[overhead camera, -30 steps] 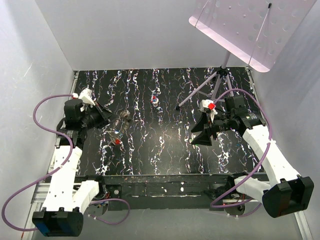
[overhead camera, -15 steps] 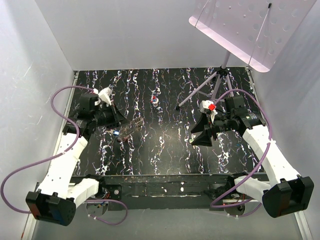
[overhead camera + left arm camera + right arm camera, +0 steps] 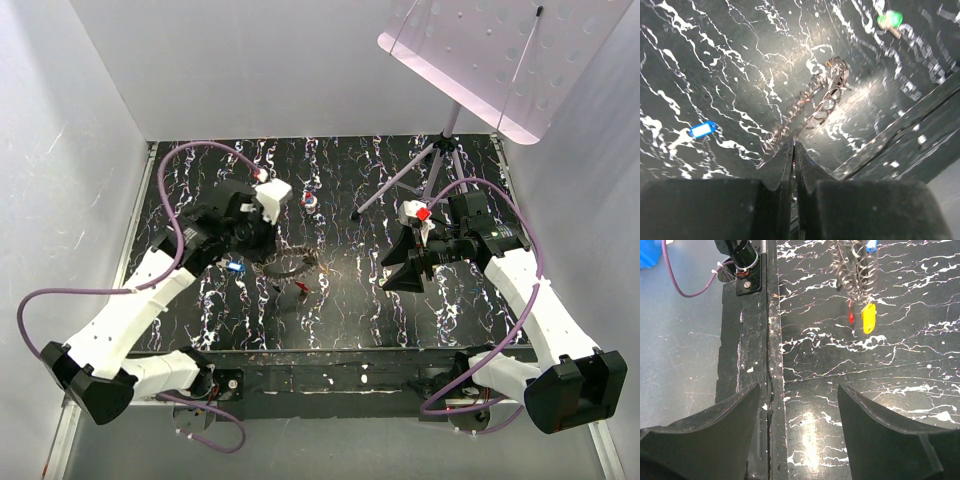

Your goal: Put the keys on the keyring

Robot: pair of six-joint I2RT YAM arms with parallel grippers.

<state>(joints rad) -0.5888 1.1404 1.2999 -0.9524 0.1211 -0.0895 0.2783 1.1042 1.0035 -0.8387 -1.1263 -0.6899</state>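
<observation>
Above white-veined black tabletop (image 3: 350,300), the coiled wire keyring (image 3: 822,106) glints.

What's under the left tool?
The keyring pokes out from under the left tool, which is shut on its near edge. The blue key lies on the black table beside it. The pinched bit of ring is hidden in the grip.

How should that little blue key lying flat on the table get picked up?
The blue key lies flat on the table, clear of the ring. Likely best: come straight down from above and pinch its plastic head across the narrow sides, since that is the broadest part; the thin pale shaft beside it gives little to hold.
</observation>
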